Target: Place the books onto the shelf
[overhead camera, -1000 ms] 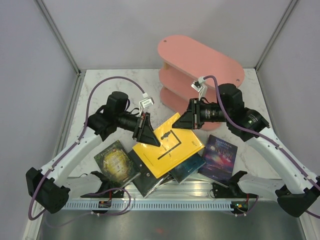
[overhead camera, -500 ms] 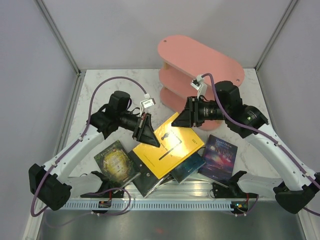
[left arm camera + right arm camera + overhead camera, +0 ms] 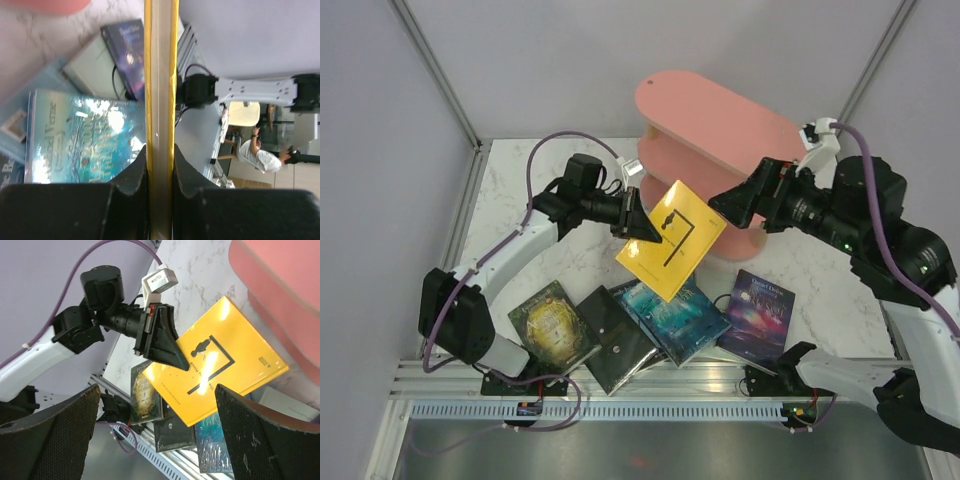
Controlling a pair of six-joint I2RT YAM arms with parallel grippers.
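As left gripper [image 3: 655,232] clamps yellow book [image 3: 678,240] by its edge, probably to slot into shelf [image 3: 720,110], right gripper [image 3: 730,203] hangs open, empty.

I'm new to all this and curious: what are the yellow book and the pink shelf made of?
Yellow book: paper with a glossy cover, going by the bright glare on it. Pink shelf: probably painted board, matte, since its flat top shows no shine.

Bright even light, glare on yellow book [image 3: 230,355], teal cover [image 3: 85,135] washed out, left jaws blurred up close
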